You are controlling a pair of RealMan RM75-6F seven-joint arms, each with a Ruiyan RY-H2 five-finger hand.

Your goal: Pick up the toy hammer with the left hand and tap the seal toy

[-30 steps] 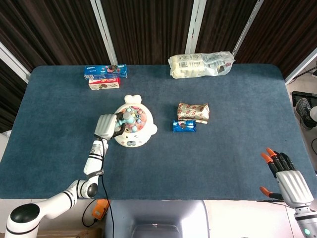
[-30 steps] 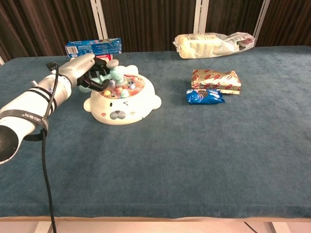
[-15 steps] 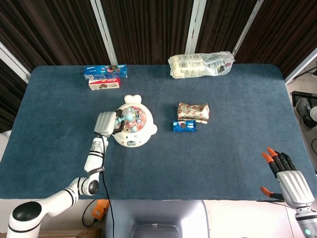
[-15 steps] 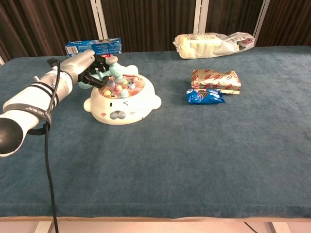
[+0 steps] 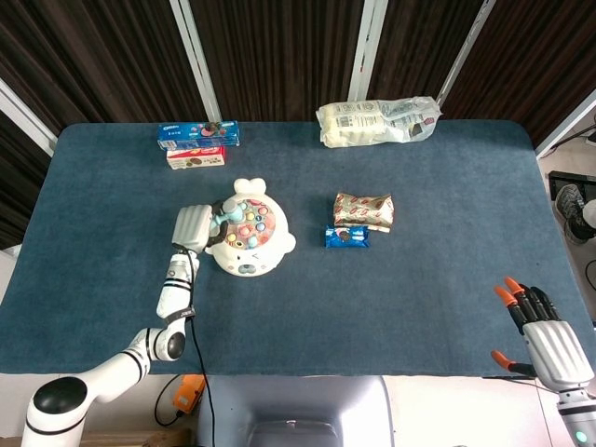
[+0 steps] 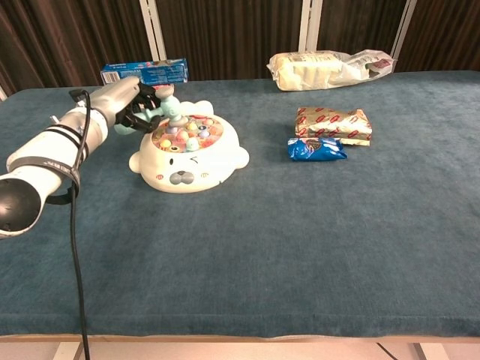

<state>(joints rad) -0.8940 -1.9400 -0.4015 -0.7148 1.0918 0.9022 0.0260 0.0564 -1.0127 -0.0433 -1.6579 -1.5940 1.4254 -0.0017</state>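
Two hands: ours, seen from head and chest.
Left hand (image 6: 127,109): grasping our toy hammer (image 6: 171,111) above the seal toy (image 6: 188,154).
Right hand (image 5: 545,340): fingers spread, holding nothing.

Glossy plastic seal toy (image 6: 189,154) on matt blue cloth table (image 6: 300,240).

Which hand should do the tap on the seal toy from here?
Left. The left hand holds the toy hammer, its head over the seal toy. The right hand sits open and empty at the table's near right corner, far from the seal.
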